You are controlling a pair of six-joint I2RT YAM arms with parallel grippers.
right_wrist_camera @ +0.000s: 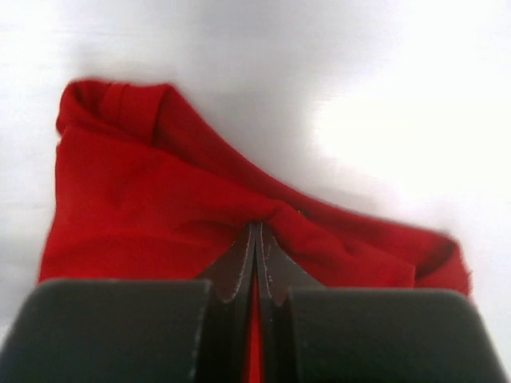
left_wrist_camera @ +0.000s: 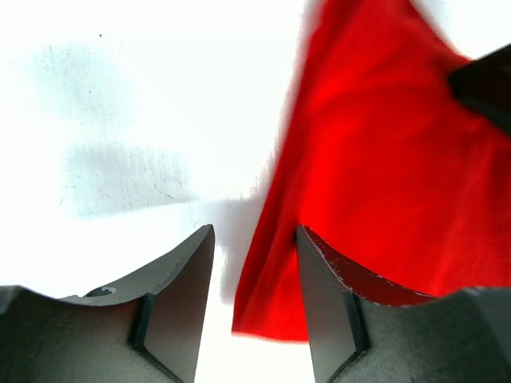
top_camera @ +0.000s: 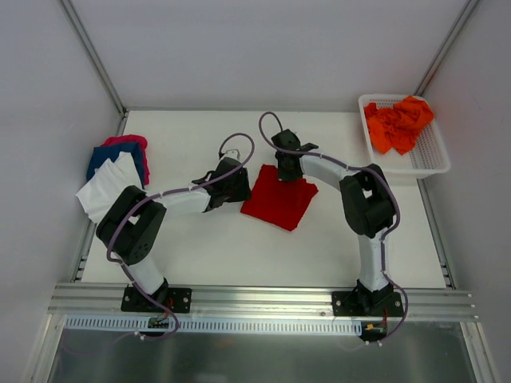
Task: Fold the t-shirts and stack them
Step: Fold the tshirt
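The red t-shirt (top_camera: 279, 197) is lying well apart from the basket (top_camera: 435, 152); the right gripper (right_wrist_camera: 255, 239) is clenching its cloth; the left gripper (left_wrist_camera: 255, 231) is hovering released at the side away from the basket; a fold seems in hand, probably needing that edge pinched next.

Red t-shirt (top_camera: 279, 201), orange t-shirts (top_camera: 399, 124), white mesh basket (top_camera: 432, 149).
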